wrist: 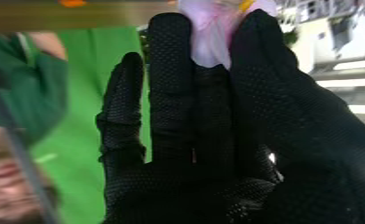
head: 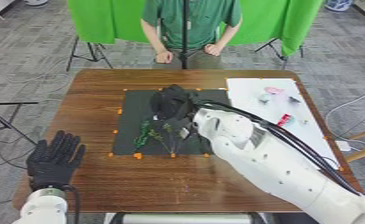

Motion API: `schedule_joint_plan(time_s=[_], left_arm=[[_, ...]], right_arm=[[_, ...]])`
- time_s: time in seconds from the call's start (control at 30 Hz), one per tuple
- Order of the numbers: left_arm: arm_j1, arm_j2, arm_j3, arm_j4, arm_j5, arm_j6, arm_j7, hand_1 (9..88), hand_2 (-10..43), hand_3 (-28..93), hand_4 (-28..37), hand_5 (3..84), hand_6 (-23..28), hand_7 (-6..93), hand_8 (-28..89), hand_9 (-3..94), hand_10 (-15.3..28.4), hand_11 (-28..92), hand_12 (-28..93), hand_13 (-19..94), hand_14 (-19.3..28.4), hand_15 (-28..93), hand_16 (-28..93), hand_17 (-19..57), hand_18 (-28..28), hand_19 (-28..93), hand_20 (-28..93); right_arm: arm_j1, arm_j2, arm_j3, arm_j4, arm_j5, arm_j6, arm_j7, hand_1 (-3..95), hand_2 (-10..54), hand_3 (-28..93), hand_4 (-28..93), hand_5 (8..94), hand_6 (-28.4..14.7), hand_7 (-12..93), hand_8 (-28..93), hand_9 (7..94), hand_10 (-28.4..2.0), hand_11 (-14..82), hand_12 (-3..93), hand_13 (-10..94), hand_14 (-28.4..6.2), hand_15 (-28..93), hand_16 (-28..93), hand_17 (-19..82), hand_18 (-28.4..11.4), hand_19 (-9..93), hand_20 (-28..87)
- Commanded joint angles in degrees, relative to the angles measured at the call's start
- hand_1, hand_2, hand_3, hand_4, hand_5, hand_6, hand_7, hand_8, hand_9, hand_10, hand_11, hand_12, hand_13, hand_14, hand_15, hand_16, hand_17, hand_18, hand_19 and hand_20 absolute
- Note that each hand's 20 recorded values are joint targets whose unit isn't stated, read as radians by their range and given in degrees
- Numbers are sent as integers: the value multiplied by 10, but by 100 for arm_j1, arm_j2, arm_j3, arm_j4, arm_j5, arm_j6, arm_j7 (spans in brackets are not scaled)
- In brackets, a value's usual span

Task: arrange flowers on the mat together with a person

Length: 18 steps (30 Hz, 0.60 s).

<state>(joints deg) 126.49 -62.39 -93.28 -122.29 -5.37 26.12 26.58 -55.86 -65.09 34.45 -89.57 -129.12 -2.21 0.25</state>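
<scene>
Left hand [head: 50, 162]: fingers straight, slightly spread, pointing forward; left arm [head: 43, 207] directly behind it. Right hand [head: 171, 102]: farther forward than the left and inward of its own arm; right arm [head: 272, 167] runs back and outward from it. Right wrist view, right hand [wrist: 196, 185]: fingers long and nearly straight, one standing apart from its neighbours, thumb [wrist: 289, 92] brought up alongside in a pinch.

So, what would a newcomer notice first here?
Probably the right hand over the dark mat, a pale pink flower pinched in it. Next, the green sprig lying on the mat. The left hand, open at the left edge of the table, would catch the eye too.
</scene>
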Motion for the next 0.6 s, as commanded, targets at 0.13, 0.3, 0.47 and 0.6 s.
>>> schedule_joint_plan(time_s=[0.13, 0.3, 0.47, 0.6], left_arm=[[-282, 176, 315, 260, 90, -73, -40, 294, 166, 772, -283, 504, 104, 218, -122, 439, 165, 303, 84, 337, 177, 470, -118, -64, 166, 458, 113], [-526, 247, 474, 349, 140, -159, -131, 294, 167, 771, -283, 504, 104, 219, -123, 439, 165, 304, 85, 337, 177, 469, -119, -64, 166, 458, 113], [-611, 324, 478, 365, 168, -208, -127, 294, 167, 771, -283, 504, 105, 218, -122, 439, 165, 304, 84, 336, 177, 470, -119, -64, 166, 458, 113], [-664, 341, 464, 377, 153, -204, -100, 294, 167, 771, -283, 504, 104, 218, -122, 440, 165, 304, 84, 336, 176, 470, -119, -64, 166, 458, 113]], right_arm=[[978, -863, -1067, 582, 341, 630, 437, 604, -95, 623, -283, 595, 37, 471, -93, 730, -57, 98, 409, 628, -32, 359, 421, 238, -183, 680, 375], [1098, -935, -1430, 942, 392, 728, 789, 601, -95, 623, -283, 589, 36, 472, -101, 724, -59, 95, 399, 624, -33, 350, 410, 237, -183, 671, 363], [1144, -964, -1573, 1073, 389, 760, 1067, 600, -95, 623, -283, 582, 33, 471, -107, 720, -61, 93, 390, 618, -34, 345, 404, 235, -184, 671, 354], [1146, -993, -1668, 1056, 375, 698, 1092, 599, -95, 620, -283, 575, 31, 471, -113, 706, -65, 106, 376, 611, -36, 350, 398, 231, -183, 671, 346]])
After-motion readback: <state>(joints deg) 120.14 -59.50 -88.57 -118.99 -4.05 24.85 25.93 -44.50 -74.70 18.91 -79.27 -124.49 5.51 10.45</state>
